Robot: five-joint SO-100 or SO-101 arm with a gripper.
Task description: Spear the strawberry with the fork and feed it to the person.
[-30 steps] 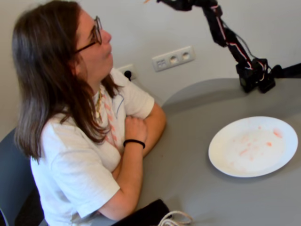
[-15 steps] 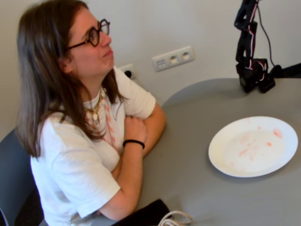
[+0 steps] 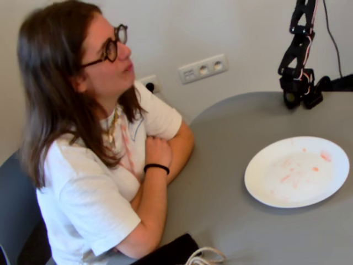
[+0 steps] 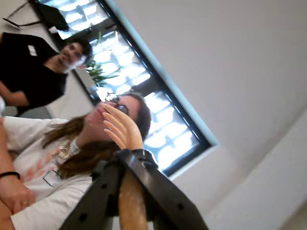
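Observation:
In the wrist view my gripper is shut on the fork's pale handle. The yellow-orange fork head points up, its tines bare, and overlaps the face of the person. She has long brown hair, glasses and a white T-shirt. In the fixed view the person sits at the left of the table with her head tilted back and her arms folded. The black arm rises out of the top edge, so fork and gripper are hidden there. No strawberry shows in either view. The white plate holds only pinkish-red smears.
The grey round table carries the plate at the right and a dark pouch with a white cable at the front edge. Wall sockets are behind. A second person in black stands in the background of the wrist view.

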